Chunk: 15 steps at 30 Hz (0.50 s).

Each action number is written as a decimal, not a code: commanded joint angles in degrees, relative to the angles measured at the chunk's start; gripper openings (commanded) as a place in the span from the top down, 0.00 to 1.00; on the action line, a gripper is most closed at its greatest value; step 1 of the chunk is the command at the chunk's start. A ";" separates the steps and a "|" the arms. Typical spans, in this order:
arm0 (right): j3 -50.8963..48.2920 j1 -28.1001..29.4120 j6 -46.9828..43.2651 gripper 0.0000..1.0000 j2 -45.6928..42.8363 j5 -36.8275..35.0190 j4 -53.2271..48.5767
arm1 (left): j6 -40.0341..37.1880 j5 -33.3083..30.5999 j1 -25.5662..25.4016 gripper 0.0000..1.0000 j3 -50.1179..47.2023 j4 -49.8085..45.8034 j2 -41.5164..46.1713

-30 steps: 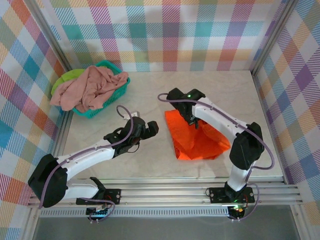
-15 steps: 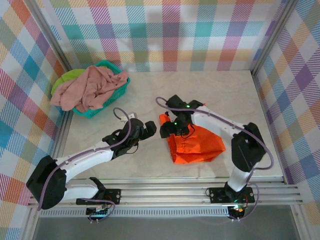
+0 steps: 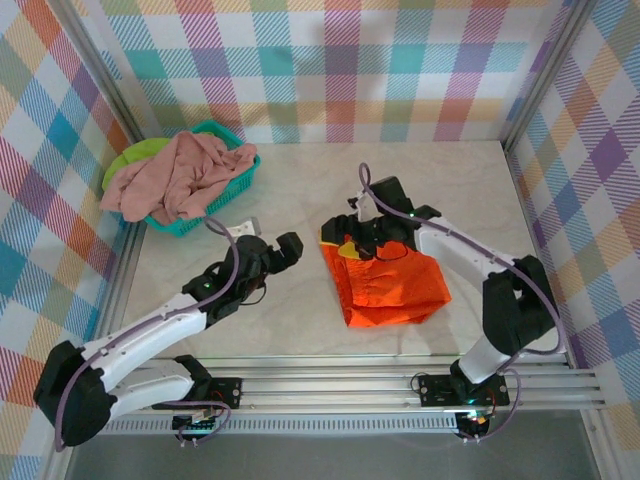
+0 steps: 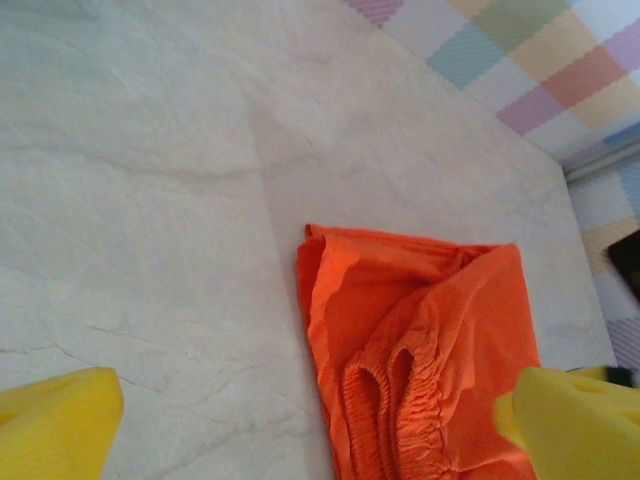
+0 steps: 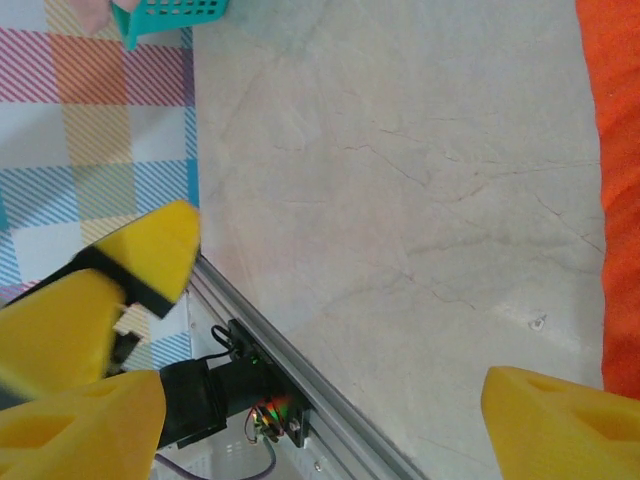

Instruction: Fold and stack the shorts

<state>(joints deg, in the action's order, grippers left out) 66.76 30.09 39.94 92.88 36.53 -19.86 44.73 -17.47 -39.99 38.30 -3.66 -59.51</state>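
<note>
Shorts [image 3: 392, 288] folded, bare table [image 3: 300, 315] off left edge; left gripper [image 3: 270, 244], right gripper [image 3: 345, 240] wide, empty.

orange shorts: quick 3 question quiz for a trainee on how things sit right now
1. True or false: the orange shorts lie on the table, outside the teal mesh basket.
2. The right claw is: A) shut on the orange shorts, B) open and holding nothing, C) inside the basket.
3. Which shorts are draped on top of the basket?

Key: 1 true. 2 B. 3 the pink shorts.
</note>
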 commanded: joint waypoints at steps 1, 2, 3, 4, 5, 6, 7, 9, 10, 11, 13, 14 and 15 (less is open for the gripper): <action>-1.96 0.11 2.59 0.16 4.15 1.06 3.38 | -1.32 -3.24 1.36 0.00 -1.25 -2.44 4.13; -2.07 0.12 2.47 0.16 5.22 0.69 3.54 | -1.36 -3.38 1.65 0.00 -1.63 -2.69 5.01; -2.32 0.15 2.26 0.17 6.06 0.38 3.85 | -1.33 -3.46 1.76 0.00 -1.91 -2.84 5.69; -2.72 0.06 2.01 0.16 7.01 0.16 4.08 | -1.27 -3.53 1.84 0.00 -2.16 -2.95 6.14; -2.99 -0.03 1.74 0.16 7.96 -0.25 4.02 | -1.23 -3.53 1.97 0.00 -2.39 -3.01 6.40; -3.12 -0.19 1.29 0.17 8.97 -0.54 3.81 | -1.21 -3.44 1.94 0.00 -2.52 -2.93 6.51; -3.36 -0.36 0.88 0.16 9.80 -0.84 3.77 | -1.18 -3.28 1.93 0.00 -2.66 -2.91 6.58; -4.23 -0.96 -0.08 0.16 11.07 -1.60 4.01 | -1.07 -2.97 1.94 0.00 -2.86 -2.76 6.27; -4.61 -1.39 -0.63 0.16 11.76 -1.73 3.88 | -1.06 -2.83 1.93 0.00 -2.80 -2.67 5.97; -5.02 -1.95 -1.39 0.17 12.44 -1.82 3.63 | -1.19 -2.66 2.00 0.00 -2.73 -2.59 5.71; -5.32 -3.27 -3.75 0.16 13.47 -2.90 1.71 | -1.16 -2.57 1.97 0.00 -2.71 -2.49 5.33; -5.33 -3.96 -5.57 0.17 13.79 -4.00 0.21 | -1.17 -2.56 2.02 0.00 -2.71 -2.41 5.27; -5.33 -4.71 -7.11 0.16 14.02 -4.85 -0.97 | -1.21 -2.55 1.94 0.00 -2.63 -2.46 5.13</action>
<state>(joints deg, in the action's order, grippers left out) 62.43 27.57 38.24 104.97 35.46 -17.12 44.12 -19.59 -38.52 36.45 -5.93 -54.04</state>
